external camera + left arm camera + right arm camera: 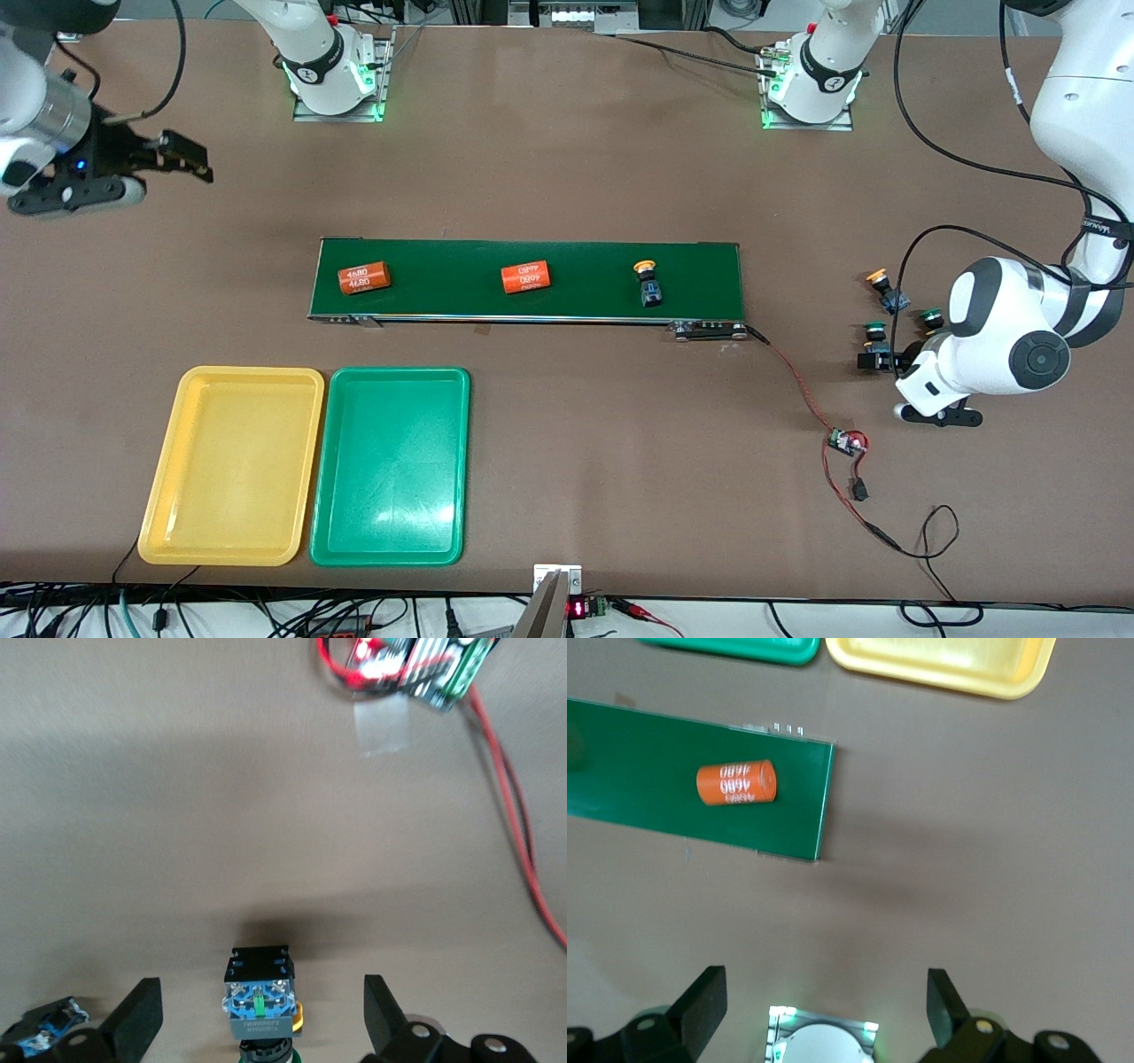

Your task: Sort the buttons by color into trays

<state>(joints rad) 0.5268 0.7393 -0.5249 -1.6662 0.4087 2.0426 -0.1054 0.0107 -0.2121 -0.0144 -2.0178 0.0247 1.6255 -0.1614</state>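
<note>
The front view looks down from high above the table's [567, 177] near edge, facing both robot bases, and takes in the whole surface. The left wrist view looks straight down from close above the table at the left arm's end, its left hand [257, 1019] framing one green-capped button [257, 997], with a small circuit board [416, 665] at the frame's edge; the front view shows that board [846, 441] too. The right wrist view hangs higher, over the right arm's end, past the right hand [824, 1010], and shares the belt [673, 788], one orange cylinder [736, 782], the yellow tray [948, 665] and the green tray [744, 647] with the front view.
</note>
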